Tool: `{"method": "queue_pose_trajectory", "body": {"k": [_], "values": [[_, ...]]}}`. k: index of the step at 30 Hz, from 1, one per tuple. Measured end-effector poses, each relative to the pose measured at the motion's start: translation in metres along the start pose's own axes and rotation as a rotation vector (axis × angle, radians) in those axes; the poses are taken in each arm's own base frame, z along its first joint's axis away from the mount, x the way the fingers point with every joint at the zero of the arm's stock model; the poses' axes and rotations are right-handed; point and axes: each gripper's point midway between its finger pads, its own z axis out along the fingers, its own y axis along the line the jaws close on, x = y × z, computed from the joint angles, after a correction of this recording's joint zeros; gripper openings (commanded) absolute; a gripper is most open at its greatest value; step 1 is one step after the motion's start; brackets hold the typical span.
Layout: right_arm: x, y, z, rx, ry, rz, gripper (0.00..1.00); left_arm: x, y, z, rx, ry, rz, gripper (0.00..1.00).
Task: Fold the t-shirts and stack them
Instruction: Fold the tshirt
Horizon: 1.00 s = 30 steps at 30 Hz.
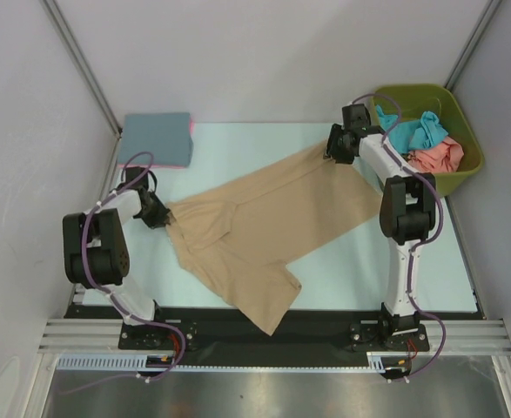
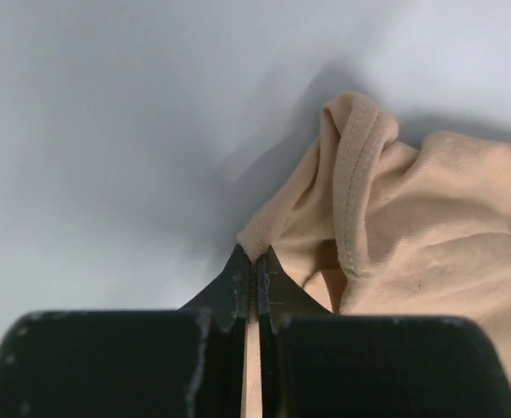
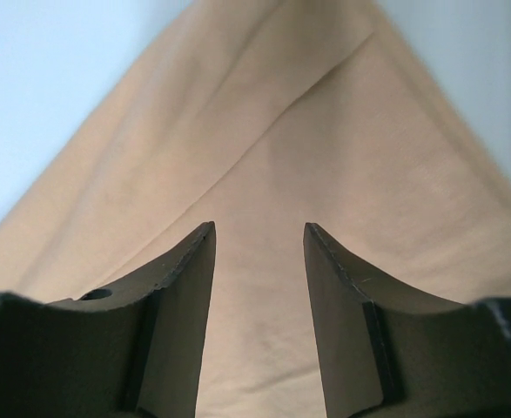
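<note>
Lying diagonally on the pale bench (image 1: 351, 261) inside white walls (image 1: 238, 52), the tan t-shirt (image 1: 264, 226) is clenched by the left hand (image 2: 253, 261) near the left edge; the right hand (image 3: 258, 228) stands released.

Top view looks straight down; both wrist views sit close on the tan t-shirt (image 1: 264, 222)
</note>
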Motion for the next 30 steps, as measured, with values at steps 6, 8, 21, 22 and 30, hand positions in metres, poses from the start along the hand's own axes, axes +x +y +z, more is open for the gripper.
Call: {"method": "queue_pose_trajectory", "body": {"k": [6,8,21,22,30], "values": [[0.006,-0.006,0.015,0.04,0.053,0.008,0.49,-0.046,0.012,0.002,-0.074,-0.058,0.024,0.0],[0.017,-0.011,0.013,0.064,0.093,0.004,0.49,-0.062,0.009,0.002,-0.081,-0.089,0.039,0.0],[0.052,0.01,0.022,0.071,0.141,0.137,0.43,-0.122,0.0,0.012,-0.151,-0.166,0.084,0.64],[0.046,0.008,0.023,0.069,0.124,0.159,0.42,-0.119,0.001,0.008,-0.152,-0.161,0.08,0.64],[-0.005,-0.029,0.047,0.042,0.028,0.371,0.42,-0.089,-0.022,-0.051,-0.068,-0.217,0.126,0.5]]}}
